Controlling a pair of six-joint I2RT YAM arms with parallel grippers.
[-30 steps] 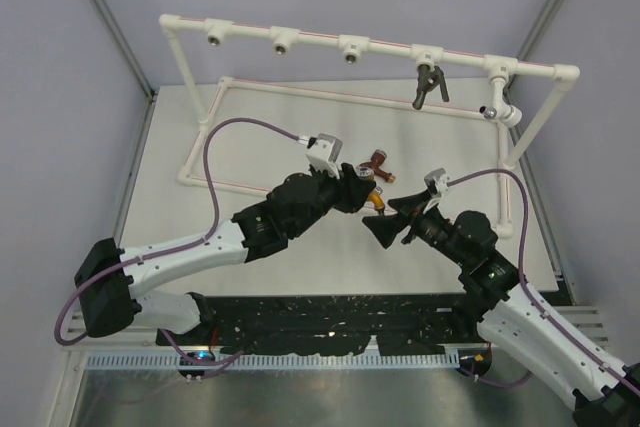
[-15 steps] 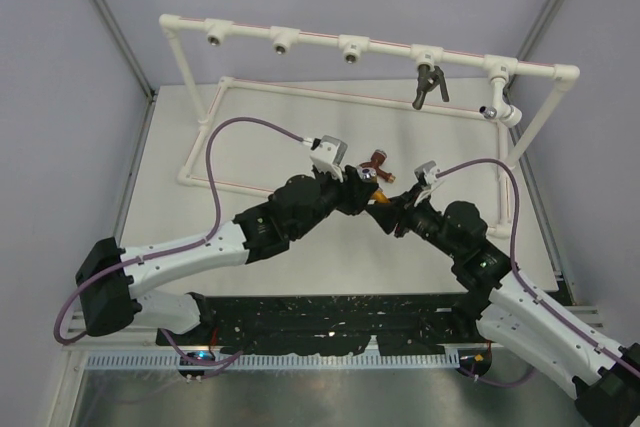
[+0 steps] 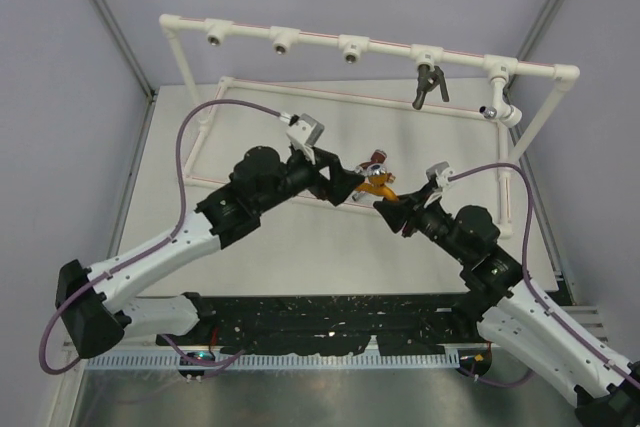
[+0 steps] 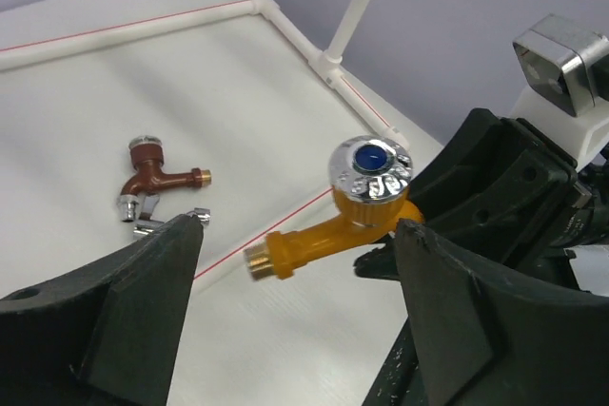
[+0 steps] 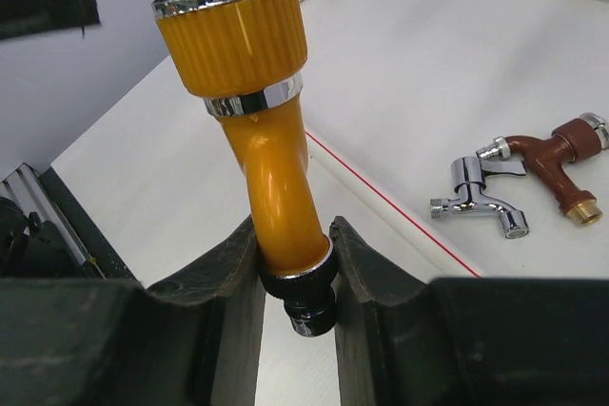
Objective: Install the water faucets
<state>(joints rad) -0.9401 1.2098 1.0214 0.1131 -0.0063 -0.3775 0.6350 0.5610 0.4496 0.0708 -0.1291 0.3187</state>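
Orange plastic faucet with a chrome-capped knob (image 5: 249, 111) stands clamped at its lower end between the closed fingers of the right gripper (image 5: 297, 235), lifted above the middle of the white table (image 3: 250, 147). The left gripper (image 4: 300, 235) faces it from the left with its two black fingers (image 4: 143, 311) spread wide, and the faucet's brass-coloured threaded spout points into the gap between them. On the table just beyond lie a red-brown faucet (image 4: 152, 173) and a silver chrome faucet (image 5: 476, 195), close beside each other; whether they touch cannot be told. At the far side a dark grey faucet (image 3: 428, 85) hangs from the fourth socket from the left on the top bar of the white pipe frame (image 3: 300, 39).
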